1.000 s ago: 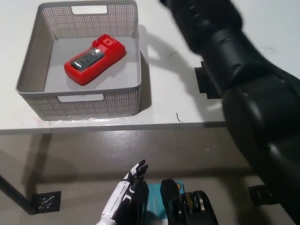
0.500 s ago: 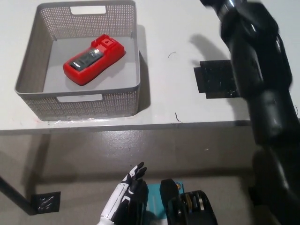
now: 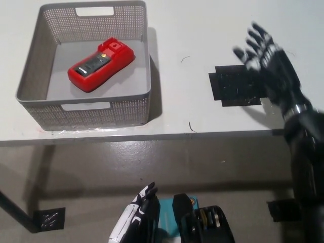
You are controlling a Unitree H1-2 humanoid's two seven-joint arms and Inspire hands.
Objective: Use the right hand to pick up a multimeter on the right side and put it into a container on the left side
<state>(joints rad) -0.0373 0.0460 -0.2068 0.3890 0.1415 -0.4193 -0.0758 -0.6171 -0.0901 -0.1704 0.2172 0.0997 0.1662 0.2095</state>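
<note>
The red multimeter (image 3: pixel 100 65) lies slanted on the floor of the grey mesh container (image 3: pixel 35 55) at the table's left. My black right hand (image 3: pixel 263 55) hovers over the right side of the table above a black square mark (image 3: pixel 232 86), open with fingers spread and nothing in it. My white left hand (image 3: pixel 135 215) hangs low at the bottom of the picture, below the table edge, holding nothing, with its fingers straight.
The white table's front edge (image 3: pixel 152 135) runs across the middle of the picture, with grey floor below it. A black square marker (image 3: pixel 49 218) lies on the floor at lower left. Small dark scuffs mark the table near the container.
My right arm has drawn back to the right and down, away from the container, so the whole open hand now shows over the black mark. The multimeter stays in the container.
</note>
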